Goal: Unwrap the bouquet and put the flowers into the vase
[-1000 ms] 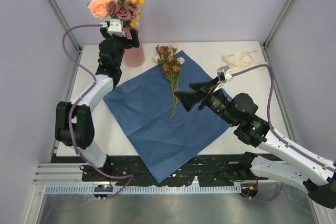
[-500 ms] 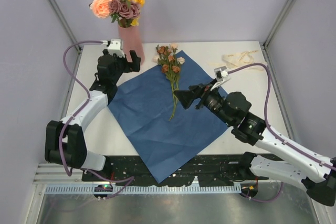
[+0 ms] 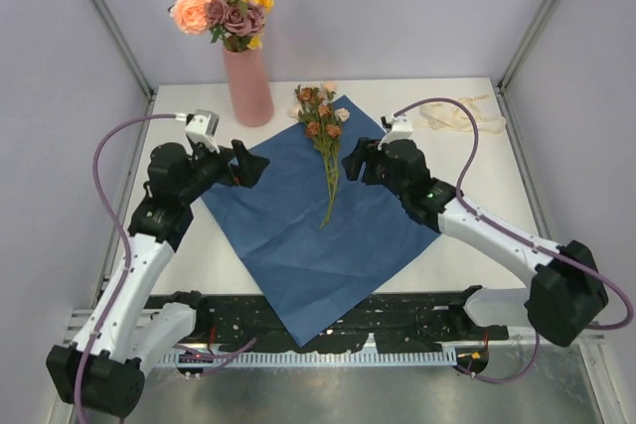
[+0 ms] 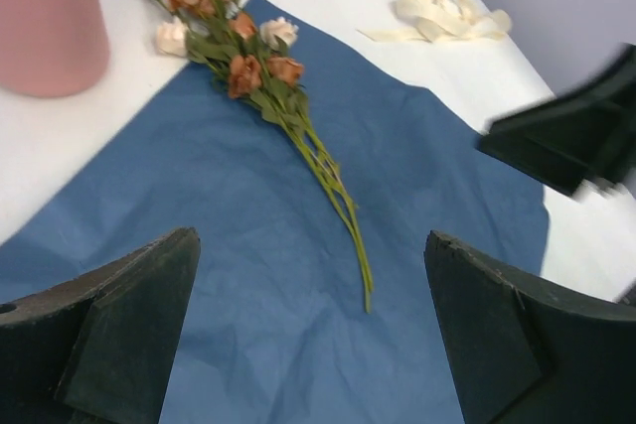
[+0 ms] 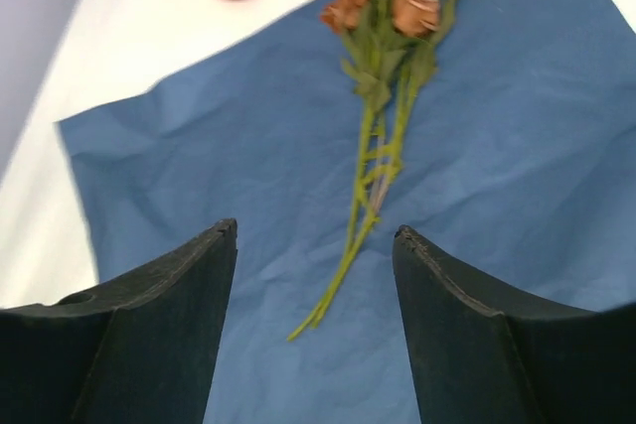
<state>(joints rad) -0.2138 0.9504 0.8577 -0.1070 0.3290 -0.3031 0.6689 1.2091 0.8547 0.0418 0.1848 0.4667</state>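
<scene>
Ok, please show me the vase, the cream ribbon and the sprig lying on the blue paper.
vase (image 3: 248,86): top view, middle of its pink wall.
cream ribbon (image 4: 444,19): left wrist view, on its loops.
rust-brown sprig (image 5: 380,81): right wrist view, leaves under the blooms.

No writing, label, brand, number or sign can be read in any view.

Left arm (image 3: 134,265) rises from the near-left base, elbow bent, wrist levelled inward. The left gripper (image 3: 248,164) has its jaws spread wide with nothing between them. Right arm (image 3: 487,235) stretches low from the near right. The right gripper (image 3: 356,164) faces the left one, well apart from it, jaws parted and empty.
</scene>
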